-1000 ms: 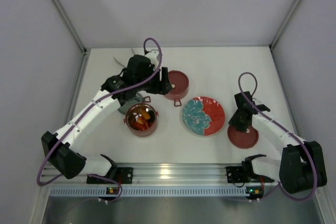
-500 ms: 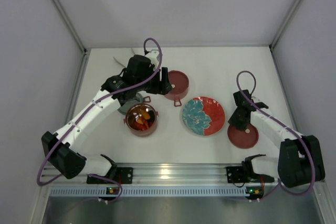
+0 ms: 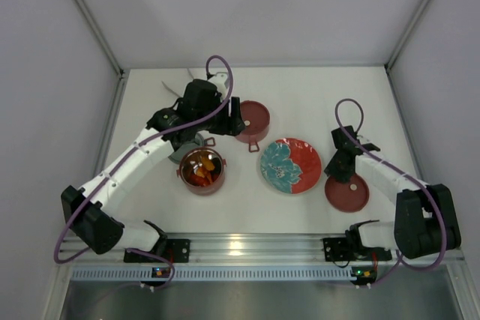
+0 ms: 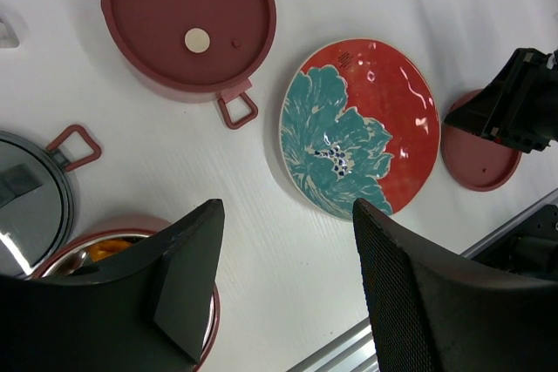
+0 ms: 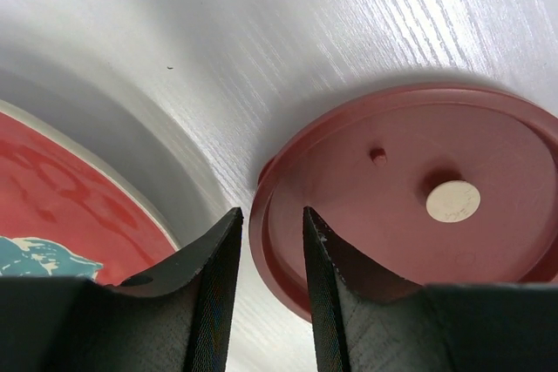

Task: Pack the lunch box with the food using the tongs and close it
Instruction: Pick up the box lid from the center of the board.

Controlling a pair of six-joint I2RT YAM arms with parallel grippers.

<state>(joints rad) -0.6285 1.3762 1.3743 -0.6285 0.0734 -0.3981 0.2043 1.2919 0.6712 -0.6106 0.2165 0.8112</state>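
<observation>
Okay, right claw (image 5: 272, 215): jaws parted by a narrow gap, nothing clamped, with the rim of a flat maroon lid (image 5: 410, 180) with a pale centre dot right under the tips. Red plate (image 5: 52, 206) with teal flower just to its left. Left claw (image 4: 286, 215) is spread wide and empty, hanging over the table. Pink pot (image 3: 201, 170), steel inside, holding orange food (image 3: 199, 176), sits back toward its base. Second pot (image 4: 187, 19) with loop handle is ahead, silvery tongs (image 3: 171, 86) farther out. White wood-grain table (image 3: 300, 95), pale grey walls (image 3: 262, 13) around.
</observation>
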